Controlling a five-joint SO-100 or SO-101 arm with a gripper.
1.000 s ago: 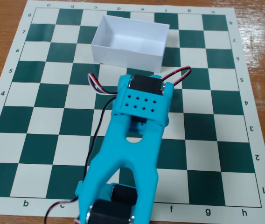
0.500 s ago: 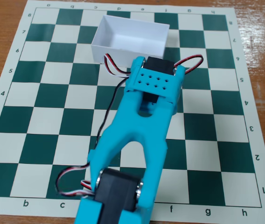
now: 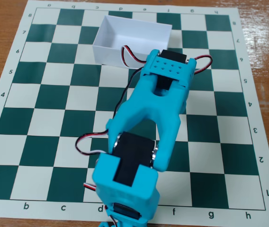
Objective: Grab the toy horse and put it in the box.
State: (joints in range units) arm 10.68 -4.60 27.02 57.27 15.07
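The white open-topped box (image 3: 108, 54) stands on the far rows of the chessboard mat, and what shows of its inside is bare. My cyan arm (image 3: 148, 113) reaches up from the bottom edge. Its wrist block (image 3: 168, 70) hangs over the box's near right corner. The fingers lie hidden beneath the arm, part open. The toy horse is hidden or out of view.
A green-and-cream chessboard mat (image 3: 44, 94) covers the wooden table (image 3: 267, 38). Red, black and white wires (image 3: 125, 52) loop from the wrist over the box's front wall. The arm's elbow motor (image 3: 132, 158) sits above the mat's near rows.
The arm has stretched forward: the wrist block moved up and to the right, from mid-board to the box's near right corner. The elbow motor rose further into the picture.
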